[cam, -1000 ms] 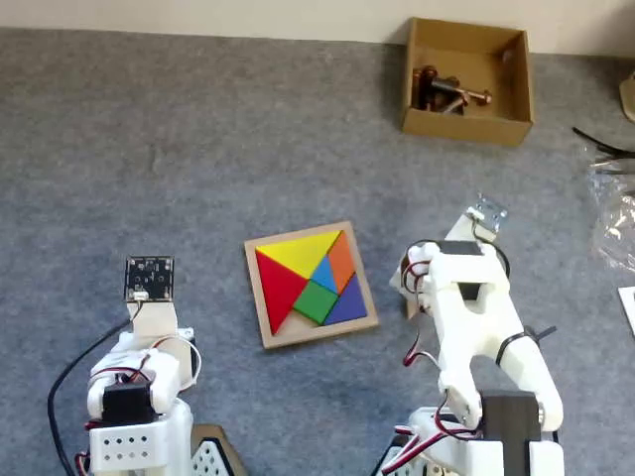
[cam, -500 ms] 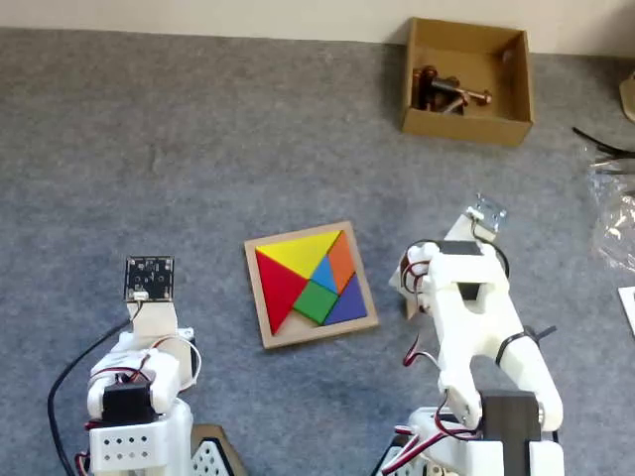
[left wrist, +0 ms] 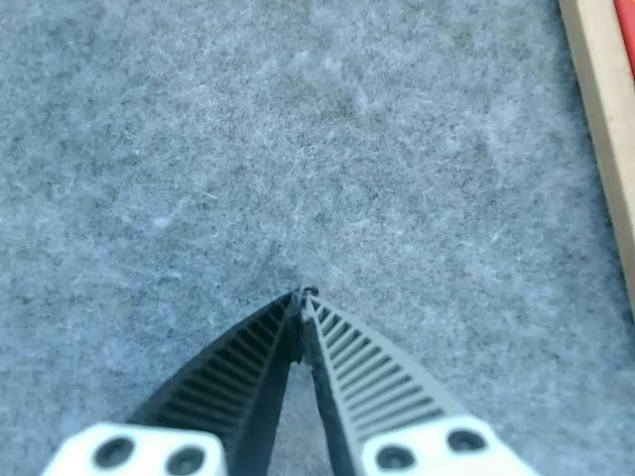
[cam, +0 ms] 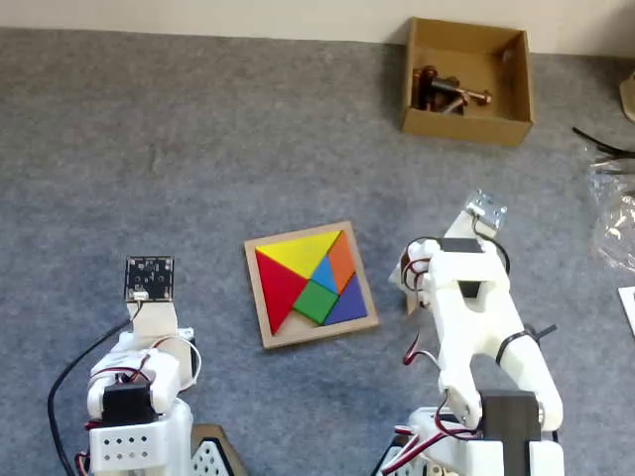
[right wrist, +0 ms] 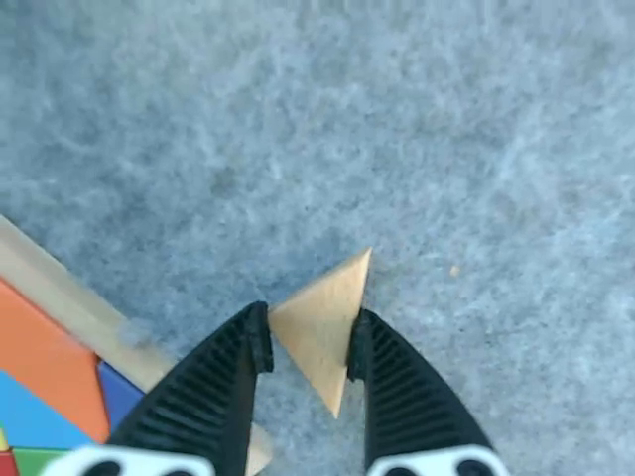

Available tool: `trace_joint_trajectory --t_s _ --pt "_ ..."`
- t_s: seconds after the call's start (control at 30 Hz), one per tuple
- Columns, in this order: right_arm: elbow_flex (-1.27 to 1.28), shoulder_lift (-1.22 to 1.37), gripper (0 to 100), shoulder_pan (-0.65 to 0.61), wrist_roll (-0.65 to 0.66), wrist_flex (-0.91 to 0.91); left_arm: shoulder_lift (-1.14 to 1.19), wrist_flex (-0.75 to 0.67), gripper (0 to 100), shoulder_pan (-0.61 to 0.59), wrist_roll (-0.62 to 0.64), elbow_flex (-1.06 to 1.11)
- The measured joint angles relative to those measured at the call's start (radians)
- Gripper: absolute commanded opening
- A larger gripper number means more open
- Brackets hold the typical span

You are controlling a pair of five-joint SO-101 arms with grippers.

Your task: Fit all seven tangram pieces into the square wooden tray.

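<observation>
The square wooden tray (cam: 255, 297) lies at the table's middle, holding yellow (cam: 298, 253), red (cam: 278, 288), orange (cam: 340, 263), light blue, green (cam: 316, 300) and dark blue pieces. A plain wood-coloured triangle (right wrist: 317, 317) lies on the carpet just outside the tray's rim (right wrist: 69, 297), on its right side. My right gripper (right wrist: 308, 332) is shut on this triangle, one finger against each side. The right arm (cam: 466, 288) stands right of the tray. My left gripper (left wrist: 301, 296) is shut and empty over bare carpet, left of the tray's edge (left wrist: 605, 119).
A cardboard box (cam: 466, 79) with metal bits stands at the back right. Clear plastic and cables (cam: 615, 198) lie at the right edge. Open grey carpet spreads behind and left of the tray.
The right arm's head has shifted slightly and less of the pale triangle shows beside it. The left arm and the tray are unmoved.
</observation>
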Motion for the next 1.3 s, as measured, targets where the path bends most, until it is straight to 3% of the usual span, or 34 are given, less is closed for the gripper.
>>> trace_joint_trajectory --t_s 0.33,0.93,1.17,1.3 --pt "0.000 -0.218 1.2 -0.018 -0.003 0.000 0.000 0.000 0 0.000 0.000 0.000" --pt "0.123 -0.374 1.2 -0.333 -0.003 0.000 0.000 0.000 0 0.000 0.000 0.000" --pt "0.123 -0.374 1.2 -0.468 -0.212 0.000 0.000 0.000 0 0.000 0.000 0.000" --pt "0.123 -0.374 1.2 -0.499 -0.245 0.000 0.000 0.000 0 0.000 0.000 0.000"
